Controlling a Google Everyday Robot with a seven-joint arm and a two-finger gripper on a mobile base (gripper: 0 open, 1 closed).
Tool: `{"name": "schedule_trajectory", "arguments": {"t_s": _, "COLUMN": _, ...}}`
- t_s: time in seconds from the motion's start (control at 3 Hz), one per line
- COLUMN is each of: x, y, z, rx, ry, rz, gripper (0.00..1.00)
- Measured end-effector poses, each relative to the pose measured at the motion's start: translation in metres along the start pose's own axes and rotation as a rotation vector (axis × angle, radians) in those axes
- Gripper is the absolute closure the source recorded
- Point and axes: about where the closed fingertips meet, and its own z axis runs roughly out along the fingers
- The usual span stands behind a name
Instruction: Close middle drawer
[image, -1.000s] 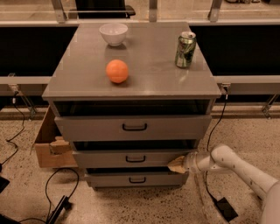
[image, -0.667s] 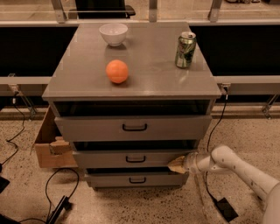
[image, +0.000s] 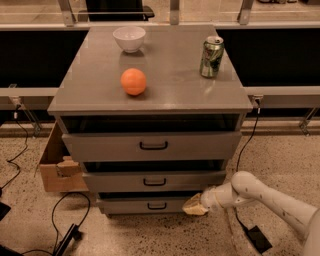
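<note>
The middle drawer (image: 154, 181) is the second of three grey drawers in the cabinet, with a small black centre handle (image: 154, 182). Its front stands a little out from the cabinet, with a dark gap above it. My gripper (image: 194, 205) comes in from the lower right on a white arm (image: 260, 195). Its tan tip sits at the right end of the drawer fronts, just below the middle drawer's right corner and against the lowest drawer (image: 150, 204).
On the cabinet top (image: 170, 95) stand a white bowl (image: 129, 38), an orange (image: 133, 81) and a green can (image: 211, 56). The top drawer (image: 152, 145) stands slightly out. A cardboard box (image: 56, 167) sits left of the cabinet. Cables lie on the floor.
</note>
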Motion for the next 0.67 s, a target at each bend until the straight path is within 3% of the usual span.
{"name": "schedule_trajectory", "arguments": {"t_s": 0.33, "x": 0.002, "y": 0.045, "z": -0.010, "rx": -0.049, "ry": 0.153, "rz": -0.012, "gripper": 1.00}}
{"name": "schedule_trajectory", "arguments": {"t_s": 0.67, "x": -0.002, "y": 0.075, "z": -0.044, "rx": -0.008, "ry": 0.351, "rz": -0.002, "gripper": 1.00}}
